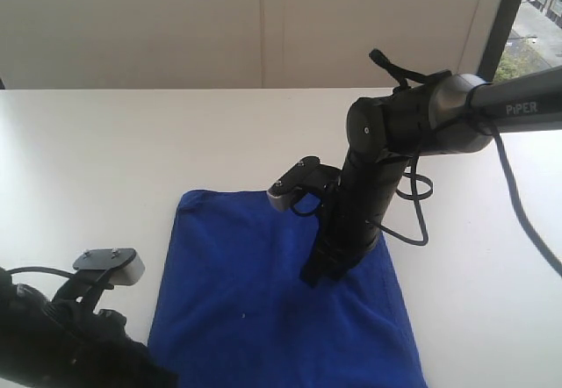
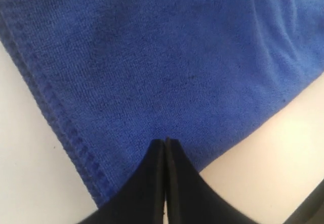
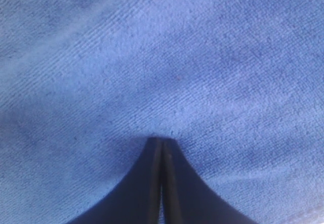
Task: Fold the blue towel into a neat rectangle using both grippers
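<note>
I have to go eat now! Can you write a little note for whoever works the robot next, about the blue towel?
Left gripper: shut, tips on the deep-blue terry towel near a hemmed corner; I cannot tell if cloth is pinched.
Right gripper: shut, tips down on the towel's middle.
Towel: lies flat on the white table.
Done: both grippers are on the towel; I cannot tell if any fold has been made.
Left: fold it into a neat rectangle.

Bright, flat daylight, bleaching the white tabletop [image 1: 132,160] almost to glare. Enters through the window [image 1: 540,10] beyond its far right corner. Only faint, soft shadows. Soft, slightly grainy exterior view. Hazy, pale blue towel [image 3: 202,57] in the right wrist view; crisper weave in the left.
</note>
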